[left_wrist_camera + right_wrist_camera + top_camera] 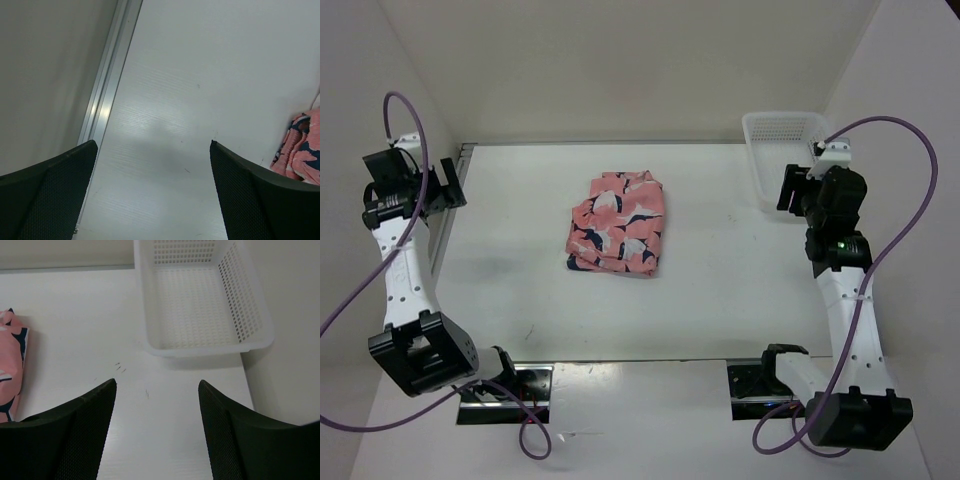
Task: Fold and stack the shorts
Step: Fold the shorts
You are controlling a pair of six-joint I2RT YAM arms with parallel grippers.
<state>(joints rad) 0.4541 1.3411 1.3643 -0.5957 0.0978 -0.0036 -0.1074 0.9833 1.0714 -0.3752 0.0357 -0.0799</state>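
The salmon-pink shorts (pixel 617 223) with navy and white whale shapes lie crumpled in a compact pile at the middle of the white table. An edge of them shows at the right of the left wrist view (pixel 301 155) and at the left of the right wrist view (pixel 11 365). My left gripper (pixel 448 186) is open and empty, raised at the table's far left edge, well left of the shorts; it also shows in the left wrist view (pixel 153 145). My right gripper (pixel 788 188) is open and empty at the right, beside the basket; it also shows in the right wrist view (pixel 157 382).
A white plastic mesh basket (pixel 768 150) stands empty at the back right corner, also in the right wrist view (pixel 200 347). A metal rail (pixel 107 90) runs along the table's left edge. White walls close in the table at the back and both sides.
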